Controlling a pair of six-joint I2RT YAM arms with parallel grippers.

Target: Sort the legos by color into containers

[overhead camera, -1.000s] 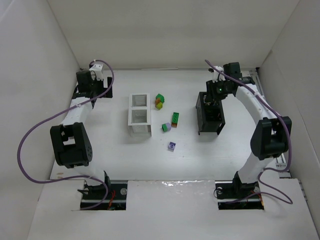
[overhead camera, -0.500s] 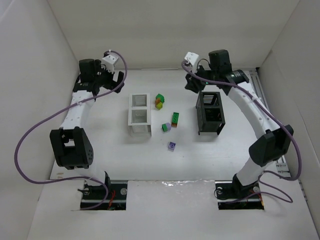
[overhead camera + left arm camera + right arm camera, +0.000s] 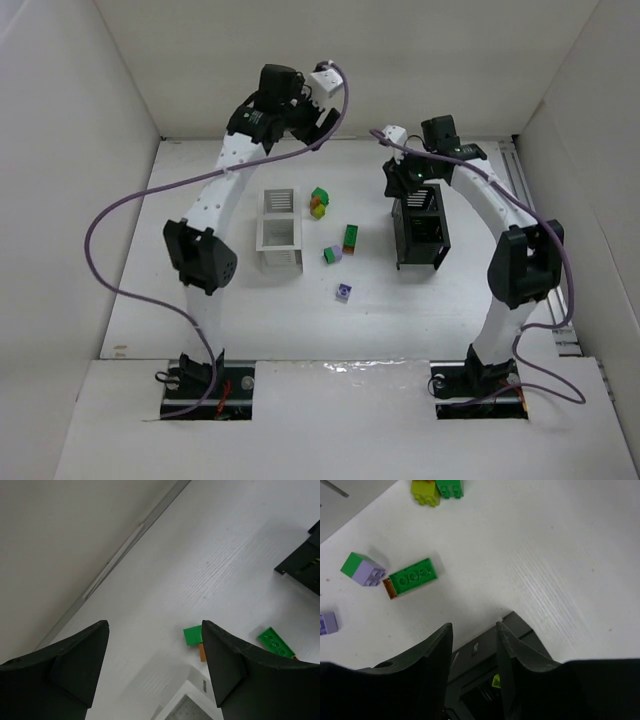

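The legos lie between the two containers: a green, yellow-green and orange cluster, a green brick on orange, a green-and-lavender piece and a lavender brick. The white box stands left of them and the black box to the right. My left gripper hangs high behind the white box. It is open and empty, with a green brick below. My right gripper is over the black box's far end, open a little with nothing held. A yellow-green piece lies inside that box.
White walls enclose the table on the left, back and right. The back wall's foot runs close under my left gripper. Purple cables loop off both arms. In the right wrist view the green-on-orange brick and the lavender-topped piece lie left of the black box.
My left arm has swung from the far left corner to the back middle, and its jaws have narrowed somewhat. My right gripper has shifted about the black box's far end and stayed open a little.
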